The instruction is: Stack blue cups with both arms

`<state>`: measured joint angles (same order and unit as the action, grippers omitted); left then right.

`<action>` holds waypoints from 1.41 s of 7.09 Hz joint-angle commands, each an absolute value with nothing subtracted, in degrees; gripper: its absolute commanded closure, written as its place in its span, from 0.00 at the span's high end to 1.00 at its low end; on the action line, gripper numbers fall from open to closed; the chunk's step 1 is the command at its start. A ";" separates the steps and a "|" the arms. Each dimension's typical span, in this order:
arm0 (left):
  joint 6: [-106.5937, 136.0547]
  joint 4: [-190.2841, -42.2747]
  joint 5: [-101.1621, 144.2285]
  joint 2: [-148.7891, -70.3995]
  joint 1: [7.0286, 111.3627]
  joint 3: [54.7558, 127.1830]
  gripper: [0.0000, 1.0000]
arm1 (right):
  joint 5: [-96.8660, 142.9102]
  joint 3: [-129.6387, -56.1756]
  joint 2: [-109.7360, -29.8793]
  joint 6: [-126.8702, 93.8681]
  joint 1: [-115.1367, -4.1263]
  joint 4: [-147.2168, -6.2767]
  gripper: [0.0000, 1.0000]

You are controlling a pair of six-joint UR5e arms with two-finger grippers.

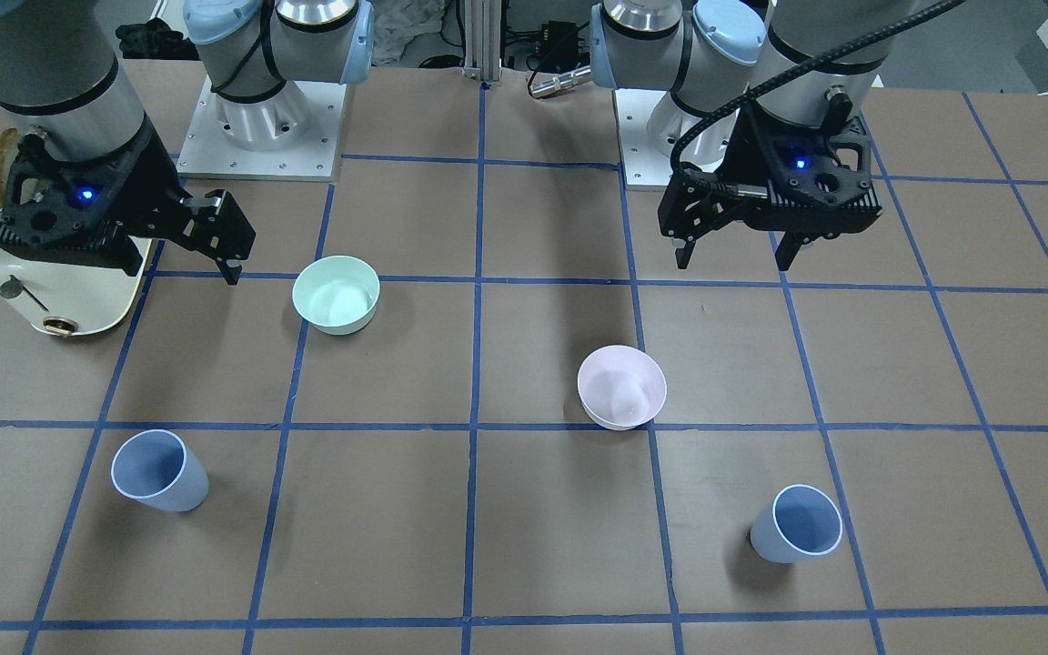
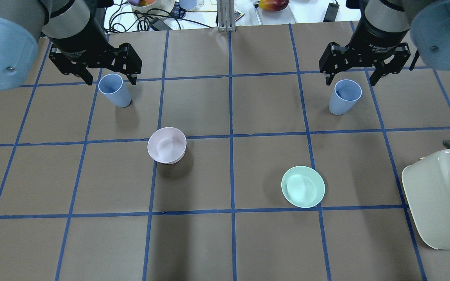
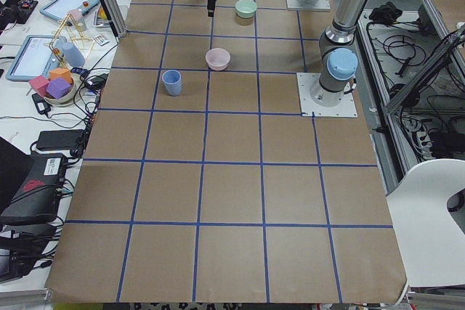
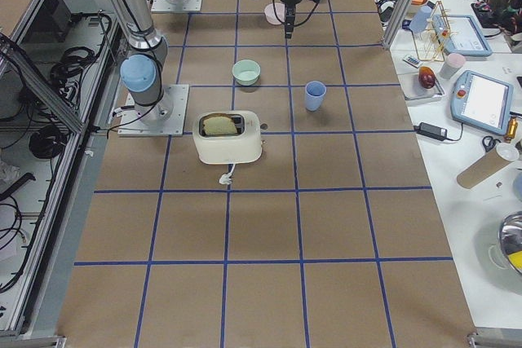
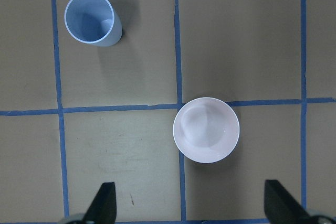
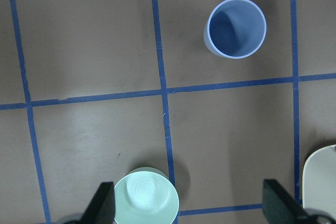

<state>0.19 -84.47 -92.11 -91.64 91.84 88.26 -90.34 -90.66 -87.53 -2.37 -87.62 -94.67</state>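
Cups are standing upright on the brown table [image 2: 248, 242], mouths up, long axes vertical, walls narrowing toward the base. We are seeing the left cup [image 2: 115, 90] on the robot's left, in a far row of taped squares, and the right cup [image 2: 344, 96] in the same row on the robot's right, the two well apart. The pink bowl [image 2: 166, 145] is sitting nearer the robot than the left cup, the green bowl [image 2: 303, 186] nearer the robot than the right cup, and the toaster [image 2: 436, 203] is resting well in from the table's right edge. White print is showing on both gripper bodies in the overhead view; we are reading "Adaptive Gripper", the rest being too small, and a small red mark on the toaster is not legible. The left arm [image 2: 72, 27] is reaching out over the table with its wrist turned straight down, and the left gripper [image 2: 111, 82] is hanging high above the surface, released, fingers spread wide, apart from its cup. The right arm [image 2: 381, 19] is posing the same way, the right gripper [image 2: 350, 82] likewise spread wide and grasping nothing.
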 commanded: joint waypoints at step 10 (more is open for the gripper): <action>-11.16 -63.46 -91.58 -118.19 83.85 84.81 1.00 | -91.14 -91.49 -85.00 -2.46 -86.40 -98.34 1.00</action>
<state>-9.52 -64.43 -91.29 -114.58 84.64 84.98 -90.81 -91.26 -85.94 -2.50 -86.44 -97.42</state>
